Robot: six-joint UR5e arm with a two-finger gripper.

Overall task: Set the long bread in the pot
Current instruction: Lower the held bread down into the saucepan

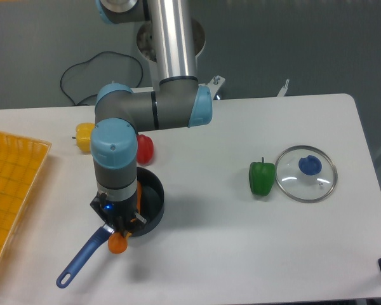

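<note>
The black pot (153, 198) sits at the table's front left, its blue handle (82, 257) pointing to the front left. My gripper (122, 230) hangs over the pot's near rim, by the handle root, and hides most of the pot. An orange rounded end of the long bread (118, 243) pokes out below the fingers, over the rim beside the handle. The rest of the bread is hidden by the gripper, except a strip that shows in the pot, right of the gripper. The fingers appear shut on it.
A yellow pepper (84, 136) and a red pepper (144, 149) lie just behind the pot. A green pepper (261, 178) and a glass lid with blue knob (306, 173) lie at the right. An orange basket (9, 190) stands at the left edge.
</note>
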